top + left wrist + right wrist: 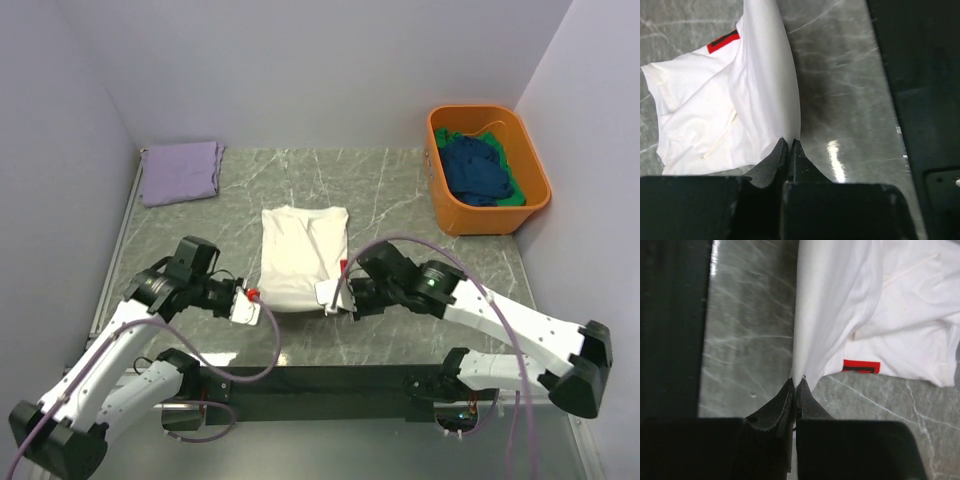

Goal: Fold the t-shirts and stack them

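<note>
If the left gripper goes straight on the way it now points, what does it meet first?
The white t-shirt, whose edge the left gripper pinches; beyond, probably the tabletop.

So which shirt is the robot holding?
The white shirt in the middle; left gripper and right gripper pinch it. The lavender shirt and blue shirt lie untouched.

I see open tabletop (390, 190) beyond the white shirt (300, 255) and on both its sides. The lavender shirt (180, 172) fills the far-left corner, the orange tub (487, 215) the far-right.
</note>
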Motion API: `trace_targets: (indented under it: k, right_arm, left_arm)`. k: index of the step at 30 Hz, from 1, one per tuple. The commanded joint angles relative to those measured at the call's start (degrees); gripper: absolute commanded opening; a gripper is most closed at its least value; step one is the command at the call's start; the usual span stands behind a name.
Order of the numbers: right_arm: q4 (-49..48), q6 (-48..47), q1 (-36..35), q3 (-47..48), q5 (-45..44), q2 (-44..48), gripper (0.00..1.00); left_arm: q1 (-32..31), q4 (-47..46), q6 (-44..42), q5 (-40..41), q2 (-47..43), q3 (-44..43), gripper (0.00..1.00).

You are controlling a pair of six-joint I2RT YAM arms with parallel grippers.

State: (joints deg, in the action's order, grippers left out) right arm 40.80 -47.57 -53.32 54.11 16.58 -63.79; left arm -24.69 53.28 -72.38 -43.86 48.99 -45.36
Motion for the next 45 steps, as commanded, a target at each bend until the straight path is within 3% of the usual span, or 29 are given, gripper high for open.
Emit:
trace_targets:
  k: [1,6,8,11,13,18,23,30,34,39,45]
  right_arm:
    - [7.80,4.76,-4.75,1.18,1.62,5.33,0.00]
    - [10.00,6.00,-6.62,4.16,0.39,7.37,0.00]
    - [10.71,5.12,-6.45,6.00,-0.84,5.88,0.00]
    - [10.18,2.05,-4.70,6.27,-1.29,3.95,0.00]
    - [9.22,-1.18,-2.33,6.54,-0.67,2.71,0.00]
    - [11.58,-8.66,8.38,13.91,4.33,-6.33,0.00]
    - [11.85,-14.03,14.64,22.00,6.10,-17.23,0.00]
    - [8.25,-19.05,21.59,28.85,5.22,-35.07,0.00]
    - [9.74,-18.78,24.14,39.72,5.40,-48.76,0.00]
    - [10.44,-17.99,25.02,45.47,3.46,-56.35,0.00]
    - [9.31,-16.42,24.93,48.90,-0.57,-61.98,0.00]
  left_arm:
    - [-0.45,11.31,0.40,-4.39,-4.25,-2.97,0.01]
    - [-0.54,17.04,1.09,-6.50,-8.03,-5.69,0.01]
    - [-0.45,13.36,6.34,-5.72,-8.21,-6.14,0.00]
    - [-0.45,9.76,6.90,-3.70,-5.67,-7.37,0.00]
    - [0.07,7.38,8.22,-2.82,-1.37,-9.73,0.00]
    - [10.50,11.32,-3.28,-8.87,14.96,-19.91,0.01]
    - [15.72,17.12,-11.03,-11.25,33.24,-32.93,0.01]
    - [16.51,10.37,-3.39,-9.58,58.03,-49.19,0.01]
    - [16.78,8.88,-0.41,-7.83,69.03,-56.66,0.01]
    - [16.34,4.73,9.35,-4.59,80.72,-66.77,0.01]
    - [14.32,10.35,15.15,-0.53,89.52,-75.58,0.02]
